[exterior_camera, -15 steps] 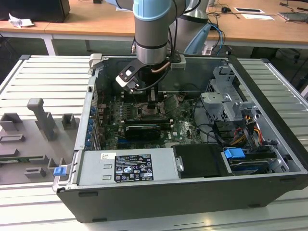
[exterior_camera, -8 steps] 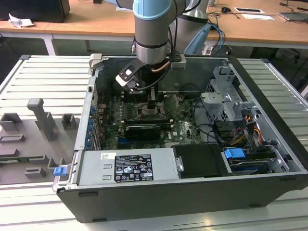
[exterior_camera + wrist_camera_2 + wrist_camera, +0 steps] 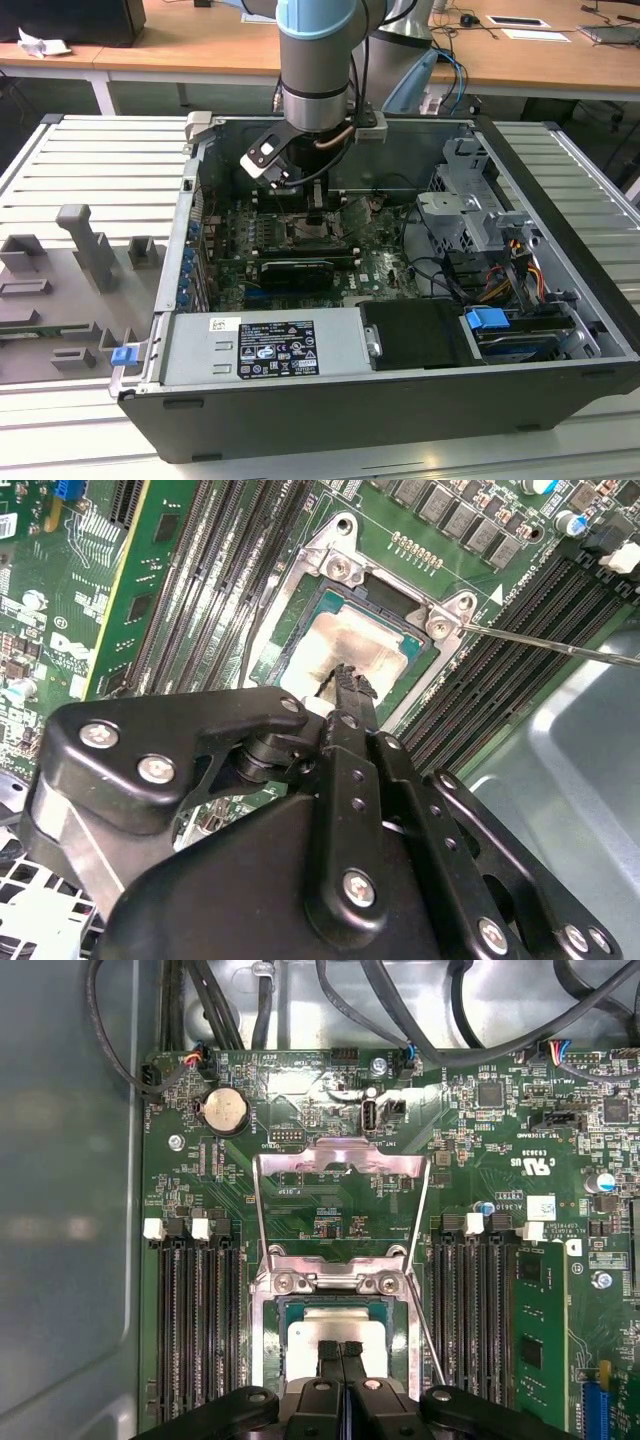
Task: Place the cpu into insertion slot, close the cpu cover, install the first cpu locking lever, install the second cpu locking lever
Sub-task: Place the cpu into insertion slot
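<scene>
Two fingertips (image 3: 328, 1355) of your gripper (image 3: 341, 1350) pressed together, nothing held; tips directly over cpu (image 3: 335, 1332); cpu flat in insertion slot (image 3: 262, 1340) under tool, metal top facing up, square, edges parallel to memory slots (image 3: 195, 1330) either side; cpu cover (image 3: 340, 1152) raised open beyond tips; thin lever (image 3: 540, 643) unlatched, long axis slanting away beside socket.

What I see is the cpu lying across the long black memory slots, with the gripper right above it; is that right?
Not quite. The cpu lies in the insertion slot, between the memory slots, not across them, as the first wrist view shows. The gripper is right above it.
</scene>
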Motion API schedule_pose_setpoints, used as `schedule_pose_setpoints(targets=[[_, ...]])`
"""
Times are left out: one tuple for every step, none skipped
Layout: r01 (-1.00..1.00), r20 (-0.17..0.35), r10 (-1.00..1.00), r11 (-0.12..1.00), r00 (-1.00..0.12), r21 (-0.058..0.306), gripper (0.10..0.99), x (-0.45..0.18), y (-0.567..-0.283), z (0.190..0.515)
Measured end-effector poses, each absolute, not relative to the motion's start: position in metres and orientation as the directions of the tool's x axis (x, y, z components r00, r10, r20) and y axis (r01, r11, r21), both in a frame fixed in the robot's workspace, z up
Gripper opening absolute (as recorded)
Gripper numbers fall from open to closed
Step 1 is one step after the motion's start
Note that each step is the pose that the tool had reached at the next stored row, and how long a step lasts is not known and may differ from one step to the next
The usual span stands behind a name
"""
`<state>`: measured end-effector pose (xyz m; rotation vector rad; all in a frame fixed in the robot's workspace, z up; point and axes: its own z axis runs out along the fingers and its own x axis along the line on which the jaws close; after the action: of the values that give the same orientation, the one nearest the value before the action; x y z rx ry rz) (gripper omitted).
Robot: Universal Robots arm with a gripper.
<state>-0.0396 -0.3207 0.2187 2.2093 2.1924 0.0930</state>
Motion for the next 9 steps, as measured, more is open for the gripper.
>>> schedule_pose_setpoints(targets=[[0.998,0.023,1.0,-0.008,0.007,0.062,0.106,-0.0396,-0.3207,0.2189],[0.998,0.023,1.0,-0.008,0.007,0.062,0.106,-0.0396,-0.3207,0.2192],[0.998,0.023,1.0,-0.008,0.007,0.062,0.106,-0.0396,-0.3208,0.2196],[0.998,0.023,1.0,-0.008,0.007,0.062,0.106,-0.0396,-0.3207,0.2201],[0.998,0.023,1.0,-0.009,0.007,0.062,0.106,-0.0396,-0.3207,0.2205],[0.998,0.023,1.0,-0.009,0.007,0.062,0.106,-0.0396,-0.3207,0.2208],[0.998,0.023,1.0,-0.009,0.007,0.062,0.106,-0.0396,-0.3207,0.2215],[0.998,0.023,1.0,-0.009,0.007,0.062,0.106,-0.0396,-0.3207,0.2219],[0.998,0.023,1.0,-0.009,0.007,0.062,0.106,-0.0396,-0.3207,0.2226]])
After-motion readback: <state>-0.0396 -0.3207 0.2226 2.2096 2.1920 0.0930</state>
